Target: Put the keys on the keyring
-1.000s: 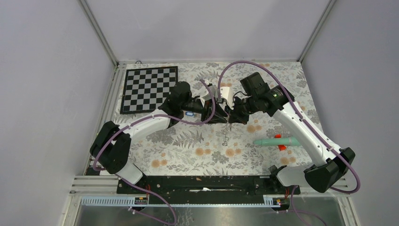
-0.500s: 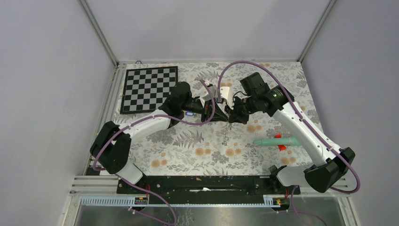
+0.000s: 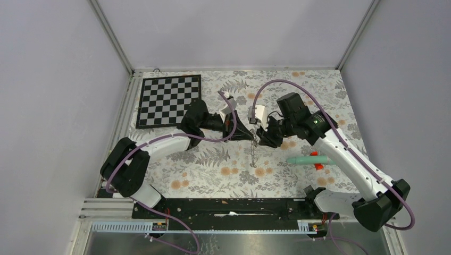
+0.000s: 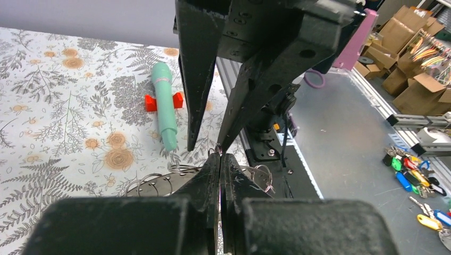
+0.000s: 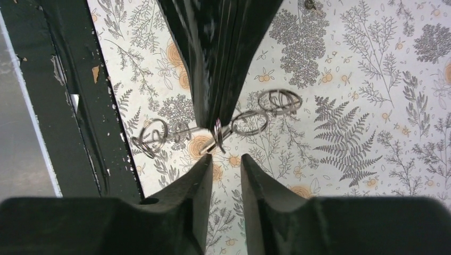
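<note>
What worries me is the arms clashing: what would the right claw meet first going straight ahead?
Probably the small wire ring pinched by the shut left claw, dead ahead of the right claw; that claw's tips sit just behind. Depth is unclear.

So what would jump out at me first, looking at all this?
The two grippers meeting tip to tip over the middle of the flowery table: the left gripper is pinched shut on a ring chain that trails from its tips, while the right gripper stands open just opposite. After that, the chessboard at the far left corner and the teal stick lying by the right arm.
</note>
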`<state>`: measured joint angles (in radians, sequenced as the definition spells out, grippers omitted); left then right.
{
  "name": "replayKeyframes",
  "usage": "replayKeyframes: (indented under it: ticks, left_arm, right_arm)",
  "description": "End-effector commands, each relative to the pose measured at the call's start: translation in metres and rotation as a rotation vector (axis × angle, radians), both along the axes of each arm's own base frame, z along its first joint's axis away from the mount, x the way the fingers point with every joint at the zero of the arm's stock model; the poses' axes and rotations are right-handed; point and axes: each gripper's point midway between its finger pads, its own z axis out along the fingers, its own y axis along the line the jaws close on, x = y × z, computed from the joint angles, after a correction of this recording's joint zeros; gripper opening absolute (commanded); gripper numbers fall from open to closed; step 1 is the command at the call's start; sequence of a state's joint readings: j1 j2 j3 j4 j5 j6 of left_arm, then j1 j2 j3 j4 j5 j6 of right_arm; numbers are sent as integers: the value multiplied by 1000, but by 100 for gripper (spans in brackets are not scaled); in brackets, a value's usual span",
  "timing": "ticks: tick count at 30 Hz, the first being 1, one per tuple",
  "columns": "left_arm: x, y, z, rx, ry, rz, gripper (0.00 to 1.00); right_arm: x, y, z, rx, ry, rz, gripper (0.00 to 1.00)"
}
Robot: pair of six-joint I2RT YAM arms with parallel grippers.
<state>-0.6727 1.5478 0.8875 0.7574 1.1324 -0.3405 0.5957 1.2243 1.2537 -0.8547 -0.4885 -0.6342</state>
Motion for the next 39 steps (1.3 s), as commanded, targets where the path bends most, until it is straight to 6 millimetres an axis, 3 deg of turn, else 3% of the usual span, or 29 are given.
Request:
replayKeyframes:
  ticks: [1, 6, 13, 15, 21, 27, 30, 35, 39]
  left_arm:
    - [-18, 14, 51, -138, -123, -44, 0]
    - [-23, 17, 44, -129, -117, -51, 0]
    - [-24, 18, 42, -130, -127, -60, 0]
    - [-25, 18, 42, -131, -130, -65, 0]
    - [-29, 20, 45, -146, -132, -81, 0]
    - [-32, 21, 48, -167, -122, -91, 0]
    - [-33, 20, 48, -171, -119, -94, 0]
    - [-32, 20, 43, -164, -117, -92, 0]
    - [-32, 20, 40, -158, -115, -93, 0]
  right_arm:
    - [3, 5, 17, 105, -79, 5, 38]
    - [-7, 11, 30, 181, -67, 57, 45]
    - [-25, 21, 46, 267, -42, 161, 45]
    - [-29, 23, 45, 276, -25, 178, 42]
    - [-29, 22, 32, 267, -18, 180, 17]
    - [-30, 27, 28, 289, 10, 190, 11]
    - [-29, 31, 33, 306, 23, 195, 13]
    - [-27, 30, 41, 310, -3, 181, 33]
    - [-26, 26, 53, 313, -56, 167, 39]
